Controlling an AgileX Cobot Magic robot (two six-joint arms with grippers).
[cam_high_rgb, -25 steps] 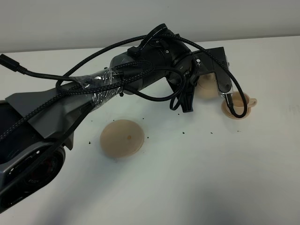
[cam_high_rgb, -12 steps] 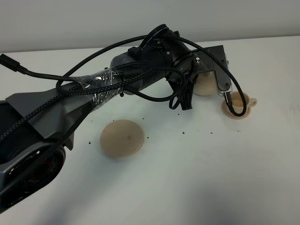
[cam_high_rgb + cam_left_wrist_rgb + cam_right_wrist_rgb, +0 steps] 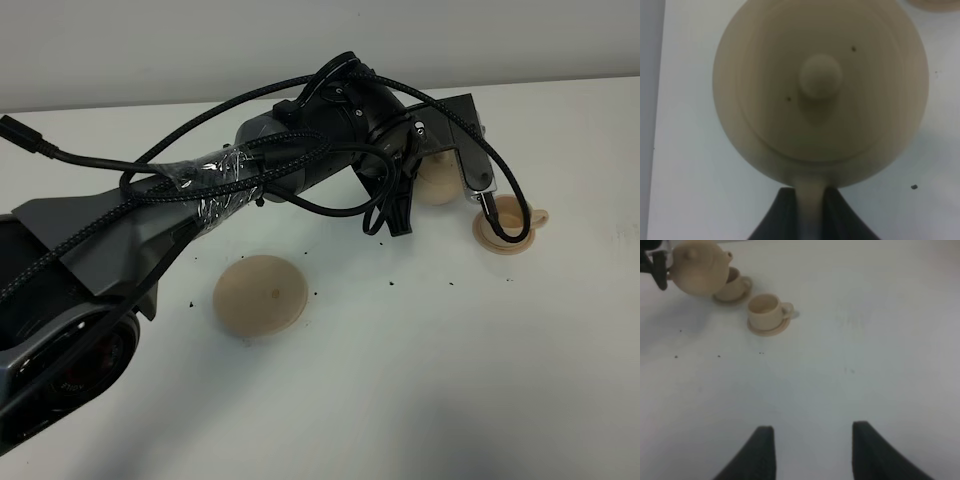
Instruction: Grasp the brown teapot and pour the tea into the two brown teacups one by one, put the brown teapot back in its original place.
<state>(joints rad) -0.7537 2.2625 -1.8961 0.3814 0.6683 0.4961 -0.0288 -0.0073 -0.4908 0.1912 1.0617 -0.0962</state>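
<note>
My left gripper (image 3: pixel 466 184) reaches across to the right and is shut on the loop handle of the brown teapot (image 3: pixel 436 186). The left wrist view shows the teapot (image 3: pixel 820 90) from above, its handle between my fingers (image 3: pixel 785 215). In the right wrist view the teapot (image 3: pixel 699 267) hangs above the table with its spout at the farther teacup (image 3: pixel 735 282). The nearer teacup (image 3: pixel 765 312) stands on its saucer beside it and also shows in the high view (image 3: pixel 510 222). The big round saucer (image 3: pixel 260 293) lies bare at centre left. My right gripper (image 3: pixel 812 450) is open and empty.
Small dark specks (image 3: pixel 390 284) are scattered on the white table (image 3: pixel 420 380). The left arm and its black cables (image 3: pixel 300 160) span the upper left of the high view and hide the farther cup there.
My left gripper and the teapot have barely moved. The cups and the big saucer have not moved.
</note>
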